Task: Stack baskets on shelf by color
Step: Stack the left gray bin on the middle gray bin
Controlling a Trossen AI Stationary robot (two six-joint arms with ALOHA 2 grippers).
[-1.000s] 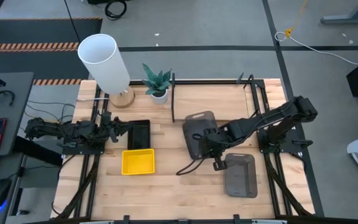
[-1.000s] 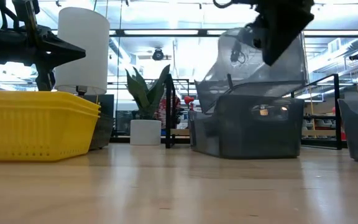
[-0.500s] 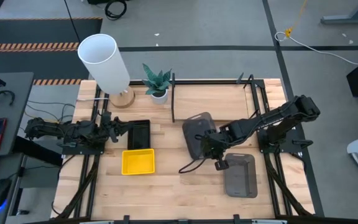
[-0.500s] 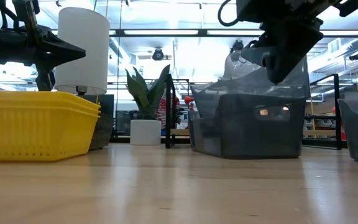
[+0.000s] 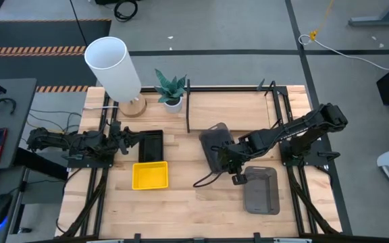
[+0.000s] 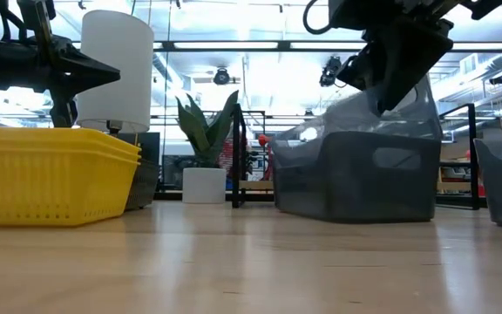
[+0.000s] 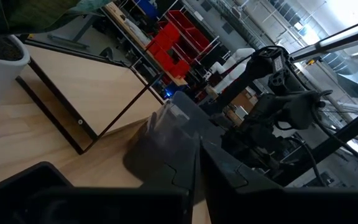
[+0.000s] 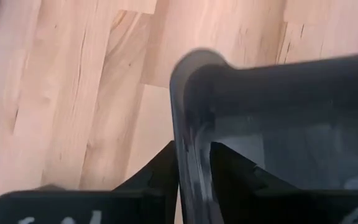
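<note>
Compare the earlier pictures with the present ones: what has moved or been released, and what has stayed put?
The grey basket, steeply tilted a second ago, has come down partway but is still tilted over the basket beneath it. The right gripper straddles its rim, fingers loosening. The left gripper at the black basket, the yellow basket and the other grey basket are unchanged.

white lamp (image 5: 113, 67), potted plant (image 5: 171, 88), wooden table (image 5: 188, 189)
</note>
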